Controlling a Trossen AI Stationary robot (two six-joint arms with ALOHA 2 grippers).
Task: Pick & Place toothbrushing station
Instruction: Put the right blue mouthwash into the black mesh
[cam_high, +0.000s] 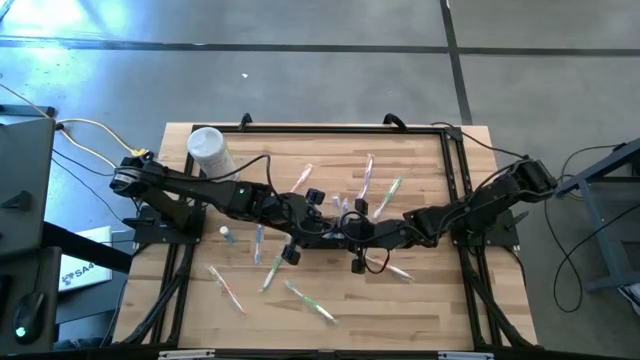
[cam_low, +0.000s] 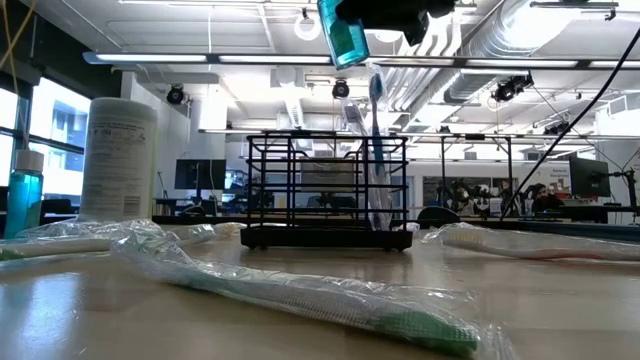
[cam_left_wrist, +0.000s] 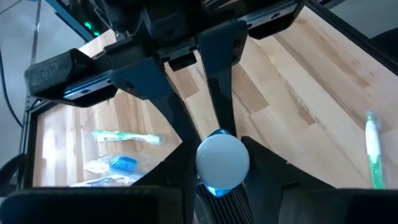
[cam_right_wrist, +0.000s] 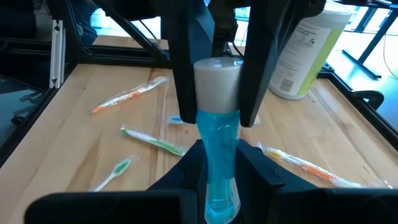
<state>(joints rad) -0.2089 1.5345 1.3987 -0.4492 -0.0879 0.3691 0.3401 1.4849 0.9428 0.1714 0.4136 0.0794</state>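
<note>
Left gripper: closed on the white cap of a blue bottle, one finger against each side of the cap.
Right gripper: clamped on the blue body of the same bottle, below the cap.
Bottle: upright and held clear of the table, to the right of the white container and above its top.
Caddy position: the toothbrushing station stands on the table to the right of the white container, under the raised bottle.
Caddy axis: the long side runs left to right across the low view, the open top facing up, the frame level.
Caddy appearance: black wire grid, low solid base, see-through walls. Two toothbrushes stand upright in its right end.
Low view only: shows the whole caddy and the gap between it and the bottle.
High view only: both arms meet mid-table right of the white container and cover the caddy. Wrapped toothbrushes lie scattered around them.
Wrist views only: show the finger contact on cap and body.
</note>
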